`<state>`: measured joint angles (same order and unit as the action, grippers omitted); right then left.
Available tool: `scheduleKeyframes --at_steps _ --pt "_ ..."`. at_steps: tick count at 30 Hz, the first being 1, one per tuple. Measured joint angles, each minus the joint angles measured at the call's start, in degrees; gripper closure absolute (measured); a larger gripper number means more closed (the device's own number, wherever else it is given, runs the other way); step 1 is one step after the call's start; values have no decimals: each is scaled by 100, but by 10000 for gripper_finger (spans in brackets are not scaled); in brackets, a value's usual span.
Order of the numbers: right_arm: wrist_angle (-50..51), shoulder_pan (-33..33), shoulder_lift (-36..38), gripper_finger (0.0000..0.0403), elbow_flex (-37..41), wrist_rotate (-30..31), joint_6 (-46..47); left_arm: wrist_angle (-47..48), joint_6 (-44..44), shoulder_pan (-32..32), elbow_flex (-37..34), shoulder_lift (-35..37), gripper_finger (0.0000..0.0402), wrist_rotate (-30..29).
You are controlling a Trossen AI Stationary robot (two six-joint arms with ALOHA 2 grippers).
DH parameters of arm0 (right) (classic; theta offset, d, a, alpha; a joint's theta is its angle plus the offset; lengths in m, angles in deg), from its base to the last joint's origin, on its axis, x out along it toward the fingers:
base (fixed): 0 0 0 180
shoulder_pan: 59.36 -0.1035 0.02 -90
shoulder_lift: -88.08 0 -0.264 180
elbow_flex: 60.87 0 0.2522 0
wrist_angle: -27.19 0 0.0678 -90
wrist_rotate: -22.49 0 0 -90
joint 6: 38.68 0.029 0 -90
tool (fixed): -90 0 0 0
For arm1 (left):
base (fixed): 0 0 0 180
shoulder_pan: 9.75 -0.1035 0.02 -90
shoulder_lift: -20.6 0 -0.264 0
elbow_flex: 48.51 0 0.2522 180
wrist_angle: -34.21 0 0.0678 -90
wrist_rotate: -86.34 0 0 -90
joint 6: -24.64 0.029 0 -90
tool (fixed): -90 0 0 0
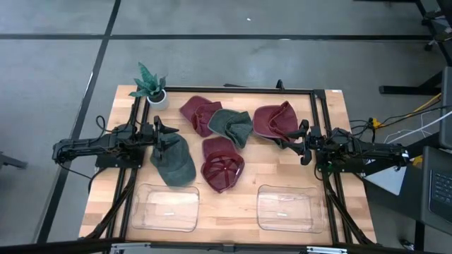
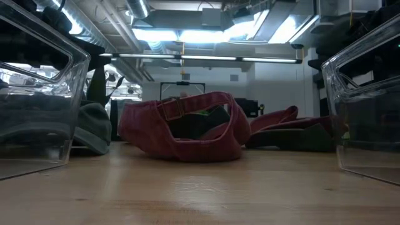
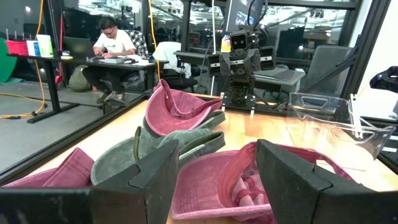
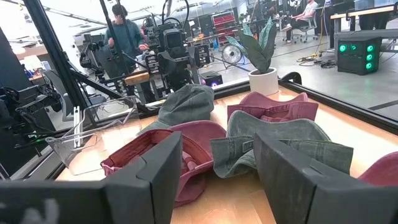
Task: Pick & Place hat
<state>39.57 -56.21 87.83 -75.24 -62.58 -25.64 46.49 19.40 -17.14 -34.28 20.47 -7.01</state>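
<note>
Two clear plastic bins sit at the near edge of the wooden table (image 1: 226,212), the left bin (image 1: 164,208) and the right bin (image 1: 290,208), both lying flat with nothing visible inside.

Just beyond them the hats lie in a loose cluster. Nearest is a dark red cap (image 1: 222,164), upturned so its inside seams show, between the two bins and a little farther back. Beside it on the left lies a green cap (image 1: 174,161), crown up. Behind these, a second green cap (image 1: 232,125) overlaps another red cap (image 1: 198,114), and a further red cap (image 1: 275,121) lies toward the right side.

Left gripper (image 1: 159,130) hangs well above the far edge of the crown-up green cap, its jaws parted with a clear gap between the two dark fingers (image 3: 149,180) and nothing gripped. Right gripper (image 1: 305,142) sits just beside the right-hand red cap, jaws likewise apart by a moderate gap, its fingers (image 4: 152,168) closed on nothing.

At the far left corner stands a small potted plant (image 1: 151,86) in a white pot. Past the table, the wrist views show a person seated at a desk and another standing among equipment.
</note>
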Motion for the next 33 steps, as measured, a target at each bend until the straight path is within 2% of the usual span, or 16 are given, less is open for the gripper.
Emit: scheduleKeyframes --at_steps 4,11,21,25,33 --pt "2 0 2 205 1 -9 122 0 0 0 1 2 192 0" --pt "-11 1 0 205 1 -756 3454 0 1 0 1 0 192 0" --pt "202 3 -223 205 -346 -610 5102 1 0 1 2 -1 192 0" --pt "611 3 -386 205 -900 -611 4876 2 1 -1 2 1 192 0" --pt "2068 3 -992 205 -2072 -601 3367 1 1 0 0 -1 192 0"
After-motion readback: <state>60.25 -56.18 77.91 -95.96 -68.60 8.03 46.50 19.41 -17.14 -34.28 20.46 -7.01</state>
